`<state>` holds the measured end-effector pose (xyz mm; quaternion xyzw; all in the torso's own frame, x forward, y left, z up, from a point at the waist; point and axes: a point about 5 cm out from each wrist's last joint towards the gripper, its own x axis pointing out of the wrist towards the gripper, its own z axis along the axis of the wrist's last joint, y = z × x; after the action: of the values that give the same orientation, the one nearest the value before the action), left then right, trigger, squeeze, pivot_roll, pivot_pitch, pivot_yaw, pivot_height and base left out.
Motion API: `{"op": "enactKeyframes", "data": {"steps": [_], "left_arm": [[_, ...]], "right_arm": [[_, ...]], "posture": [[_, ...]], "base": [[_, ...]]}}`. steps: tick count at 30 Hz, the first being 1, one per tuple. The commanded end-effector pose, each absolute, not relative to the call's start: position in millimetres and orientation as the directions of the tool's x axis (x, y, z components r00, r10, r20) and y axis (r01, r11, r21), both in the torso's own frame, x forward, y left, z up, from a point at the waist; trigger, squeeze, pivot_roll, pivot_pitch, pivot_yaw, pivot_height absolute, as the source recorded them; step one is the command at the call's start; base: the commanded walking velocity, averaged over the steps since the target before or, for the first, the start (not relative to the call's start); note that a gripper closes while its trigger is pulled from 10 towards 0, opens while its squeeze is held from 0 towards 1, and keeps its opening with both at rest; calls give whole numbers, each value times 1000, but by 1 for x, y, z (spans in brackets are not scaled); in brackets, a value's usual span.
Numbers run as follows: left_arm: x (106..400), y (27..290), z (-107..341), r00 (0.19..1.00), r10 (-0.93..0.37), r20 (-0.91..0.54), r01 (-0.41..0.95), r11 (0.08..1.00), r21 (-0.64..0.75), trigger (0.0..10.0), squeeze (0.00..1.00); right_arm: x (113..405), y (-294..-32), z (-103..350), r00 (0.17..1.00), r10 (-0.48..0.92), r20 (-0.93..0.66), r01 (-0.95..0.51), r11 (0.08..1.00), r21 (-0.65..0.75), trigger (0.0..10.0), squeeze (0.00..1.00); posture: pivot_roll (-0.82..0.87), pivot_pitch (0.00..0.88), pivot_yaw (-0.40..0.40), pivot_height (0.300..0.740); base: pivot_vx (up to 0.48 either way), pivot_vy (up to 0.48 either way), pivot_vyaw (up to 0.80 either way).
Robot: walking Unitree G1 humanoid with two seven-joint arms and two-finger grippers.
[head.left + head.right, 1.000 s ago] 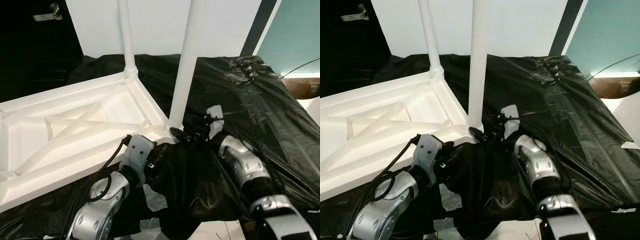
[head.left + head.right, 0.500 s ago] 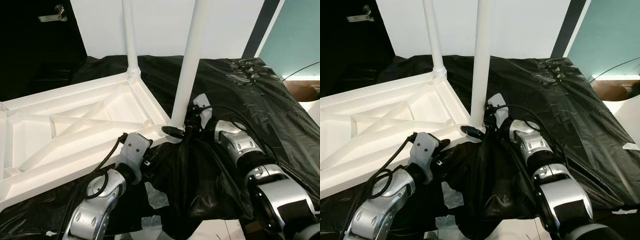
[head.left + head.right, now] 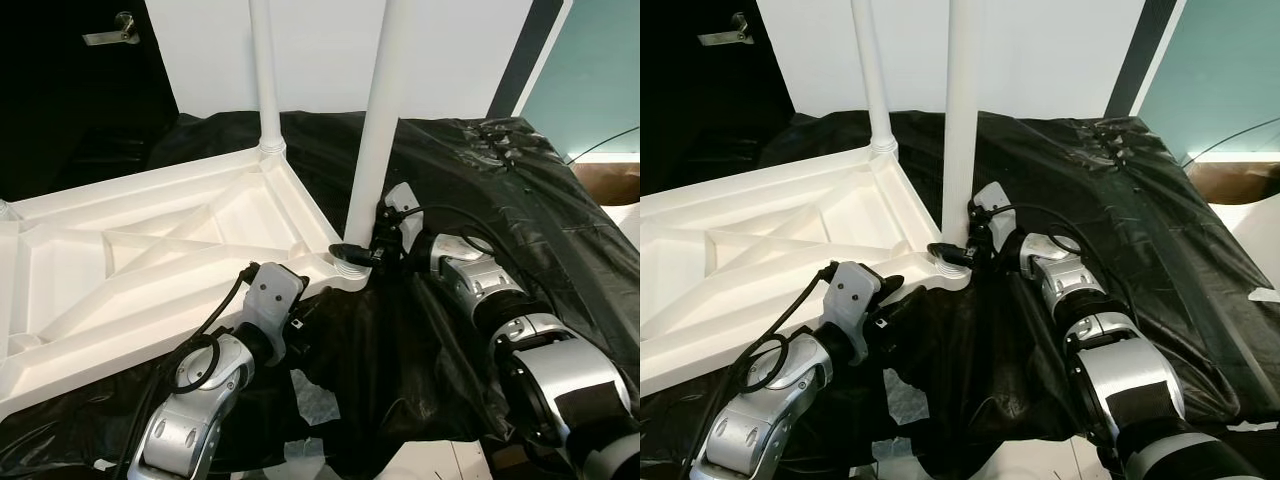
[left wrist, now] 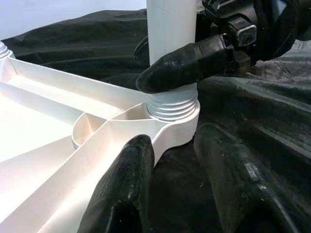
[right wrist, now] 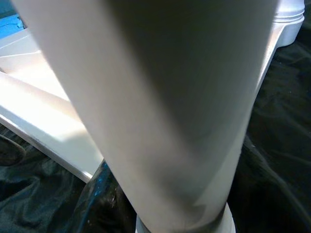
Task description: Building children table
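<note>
Left wrist view: the right gripper point(image 4: 167, 60) clasps the near table leg point(image 3: 377, 130) just above its threaded socket at the corner of the upturned white tabletop point(image 3: 130, 260), which lies on black sheeting point(image 3: 500, 190); the left gripper point(image 4: 187, 182) hangs open beside that corner; a second leg's threaded socket shows at the far left edge.

Before me a crinkled black plastic sheet point(image 3: 520, 200) covers the whole work surface, glossy where light hits it. Behind it stands a white wall point(image 3: 320, 50) — to my left a dark door with a metal lever handle point(image 3: 110, 32), to my right a teal panel point(image 3: 590, 70) edged by a dark strip
</note>
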<state>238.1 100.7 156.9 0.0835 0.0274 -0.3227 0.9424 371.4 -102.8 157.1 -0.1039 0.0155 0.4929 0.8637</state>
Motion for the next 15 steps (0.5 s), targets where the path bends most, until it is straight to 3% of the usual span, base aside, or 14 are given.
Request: {"op": "enactKeyframes", "data": {"steps": [1, 11, 15], "left_arm": [[238, 99, 155, 792, -600, -110, 610, 778, 148, 10000, 0], [233, 96, 154, 784, -610, -118, 621, 772, 135, 10000, 0], [232, 96, 153, 780, -614, -122, 626, 769, 129, 10000, 0]], "right_arm": [[370, -106, 150, 523, 839, -153, -852, 507, -128, 10000, 0], [361, -89, 132, 627, 768, -129, -778, 613, -138, 10000, 0], [358, -81, 124, 733, 672, -110, -680, 729, -78, 10000, 0]], "posture": [[138, 0, -42, 740], [136, 10, -40, 740], [140, 15, -46, 740]], "base": [[0, 0, 0], [0, 0, 0], [0, 0, 0]]}}
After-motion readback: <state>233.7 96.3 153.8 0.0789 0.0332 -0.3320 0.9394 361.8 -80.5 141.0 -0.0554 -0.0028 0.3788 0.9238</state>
